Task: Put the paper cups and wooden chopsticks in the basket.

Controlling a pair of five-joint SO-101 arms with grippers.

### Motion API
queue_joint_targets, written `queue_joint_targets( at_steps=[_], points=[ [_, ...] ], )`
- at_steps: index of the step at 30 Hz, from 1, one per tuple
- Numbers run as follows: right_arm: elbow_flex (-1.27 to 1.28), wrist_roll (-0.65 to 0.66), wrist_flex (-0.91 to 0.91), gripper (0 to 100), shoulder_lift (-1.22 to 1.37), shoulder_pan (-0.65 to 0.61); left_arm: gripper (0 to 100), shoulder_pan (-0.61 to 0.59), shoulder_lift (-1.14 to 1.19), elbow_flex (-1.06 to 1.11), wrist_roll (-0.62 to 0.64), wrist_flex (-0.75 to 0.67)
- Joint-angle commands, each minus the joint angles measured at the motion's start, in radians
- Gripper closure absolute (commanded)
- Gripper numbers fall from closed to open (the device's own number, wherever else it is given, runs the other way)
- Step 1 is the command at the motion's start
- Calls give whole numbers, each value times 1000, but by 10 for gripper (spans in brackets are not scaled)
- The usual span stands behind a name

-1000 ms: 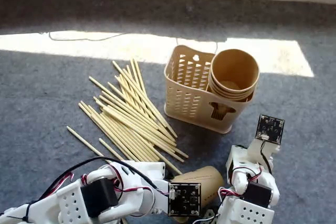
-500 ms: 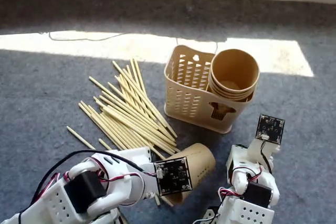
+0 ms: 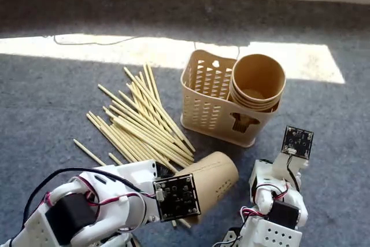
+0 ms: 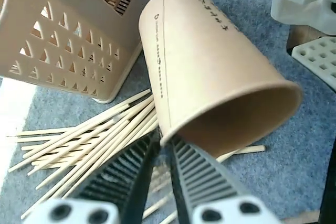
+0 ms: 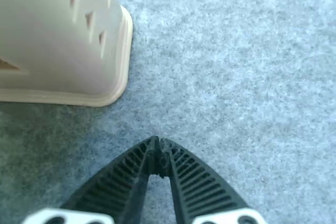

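**One cup pinched by the rim, chopsticks left for later**

Pinched in the left claw: a single paper cup, caught by the thin wall at its mouth, apparently with one finger inside and one outside. Gripped that way probably to leave the base free to lead, pointing toward the basket at 1 o'clock. Seemingly raised off the grey surface and tilted, with loose ends of the wooden chopsticks underneath.

Already seated in the basket's 3 o'clock compartment: a stack of cups, mouths up. Likely the slot meant for this one too.

Chopsticks: fanned flat on the surface at 9 o'clock of the basket. Sensibly left until the bulkier cup is out of the way.

Parked at 5 o'clock of the high view: the right claw, pressed together on nothing, over bare surface just beside the basket's corner. Seemingly kept back to leave the path open.

Next, by judgement: lift, swing toward 1 o'clock, turn base-down over the stack, release.

Risks: thin wall buckling under the pinch, or the base catching on the stacked rims.
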Motion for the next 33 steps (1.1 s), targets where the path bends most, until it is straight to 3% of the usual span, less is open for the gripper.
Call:
queue_joint_targets(
  at_steps=[1,10,18,33],
  points=[
    [108,-5,-22,980,-7,8,994,-7,53,-105,5,35],
    [108,-5,-22,980,-7,8,994,-5,374,-406,12,115],
    [108,-5,-22,980,-7,8,994,-10,549,-636,112,150],
    [108,-5,-22,980,-7,8,994,-10,564,-954,230,127]
  ],
)
